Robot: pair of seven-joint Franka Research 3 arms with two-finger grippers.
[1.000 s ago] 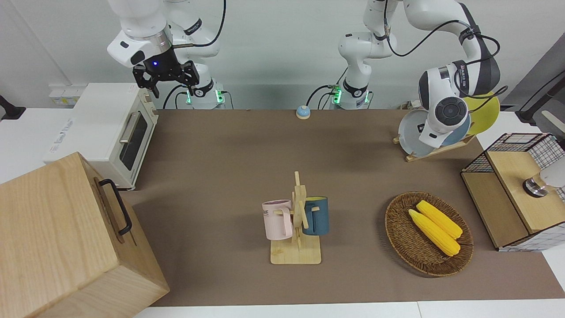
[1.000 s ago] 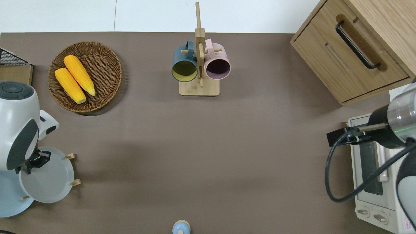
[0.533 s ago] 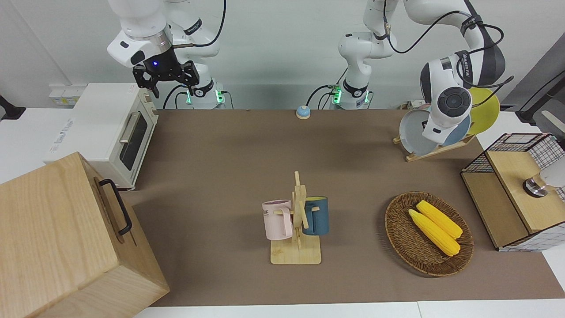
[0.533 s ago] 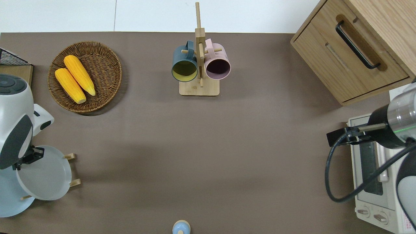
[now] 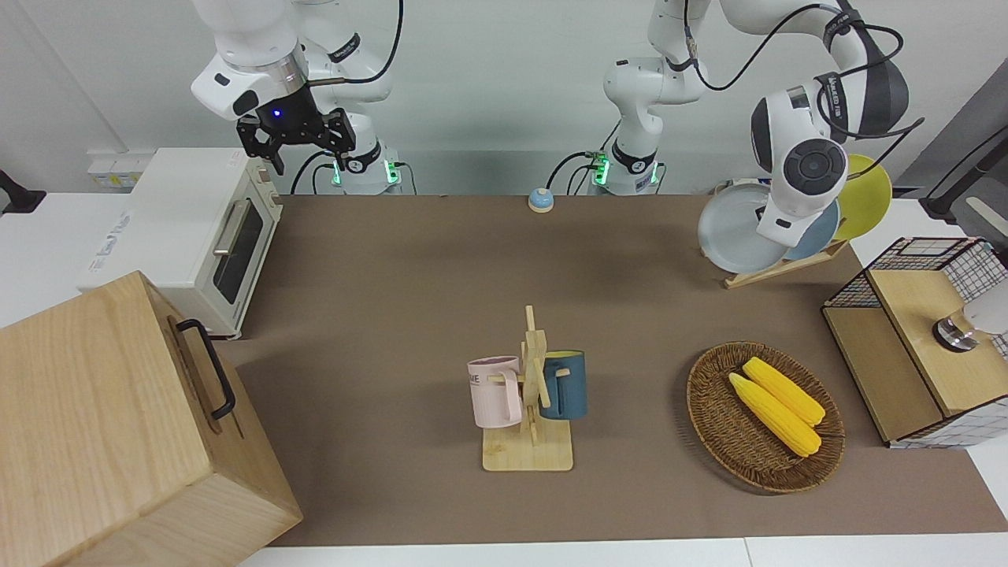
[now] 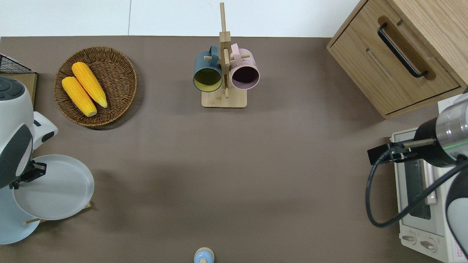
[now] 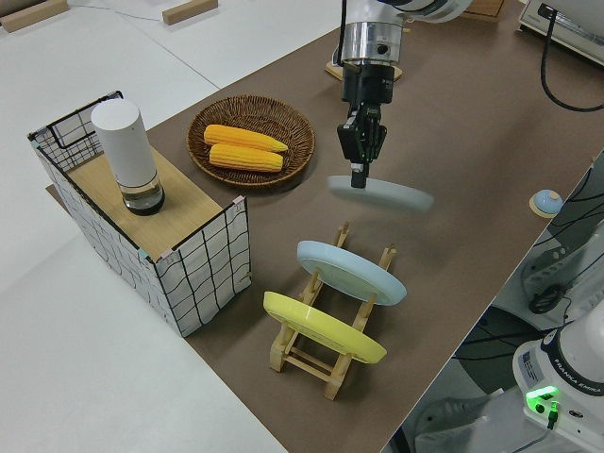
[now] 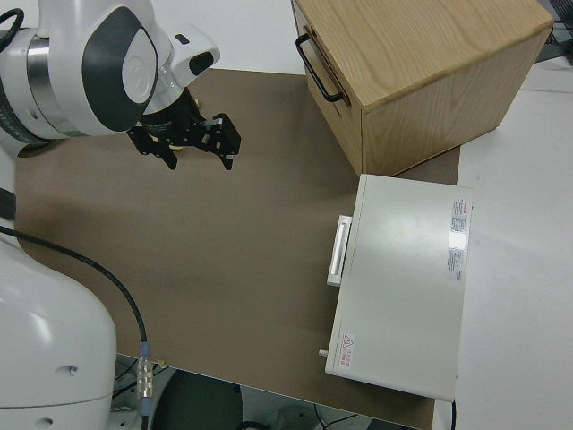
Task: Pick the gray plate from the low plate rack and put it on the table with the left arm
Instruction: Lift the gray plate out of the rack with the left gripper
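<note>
Fingers [image 7: 358, 176] of the left arm's black gripper pinch the round pale gray plate [image 6: 55, 187] by its rim, holding it steeply tilted above the low light-wood plate rack [image 7: 326, 363], bare brown table [image 6: 219, 175] lying toward the right arm's end.

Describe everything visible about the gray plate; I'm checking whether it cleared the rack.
The gray plate is round, pale gray and shallow, with a low raised rim and a smooth matte look. It is off the low plate rack and in the air, held at a steep tilt. The left claw is shut on its rim and nothing else touches it. From overhead it hangs over the rack's end and the bare table.
</note>
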